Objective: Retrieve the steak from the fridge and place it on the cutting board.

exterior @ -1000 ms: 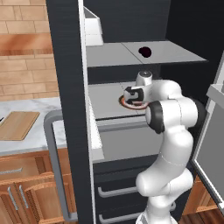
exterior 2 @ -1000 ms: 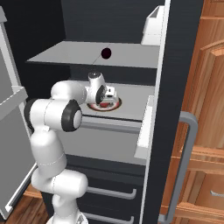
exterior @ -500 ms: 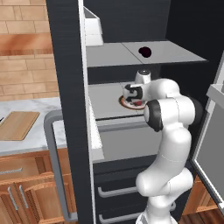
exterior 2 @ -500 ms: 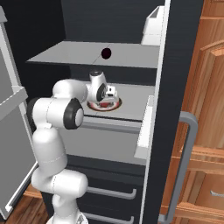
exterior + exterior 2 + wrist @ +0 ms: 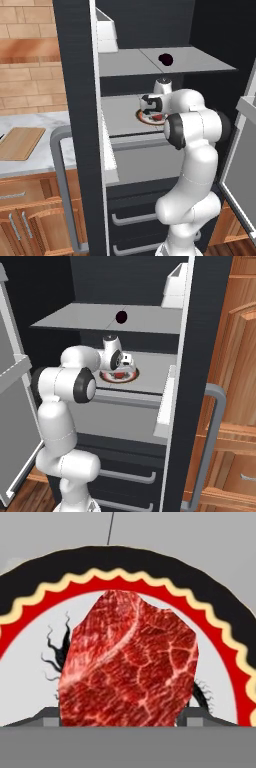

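The steak [image 5: 130, 667], red with pale marbling, lies flat on a round plate [image 5: 125, 559] with a black and red rim, on the middle shelf of the open fridge [image 5: 75, 75]. My gripper [image 5: 121, 719] points down over it, and its open fingers stand on either side of the meat. From the base views, the hand [image 5: 151, 105] hangs low over the plate [image 5: 131, 376] and hides most of the steak [image 5: 118, 375]. The tan cutting board [image 5: 20, 142] lies on the marble counter to the left of the fridge.
A dark round ball [image 5: 166, 60] rests on the upper shelf [image 5: 100, 321]. A white container [image 5: 106, 35] stands in the door rack at the top. The door's grey bar handle [image 5: 207, 446] juts out low down. Drawers [image 5: 135, 220] sit below the shelves.
The hand has risen a little from the plate. The fingers are still wide open at the sides of the steak.
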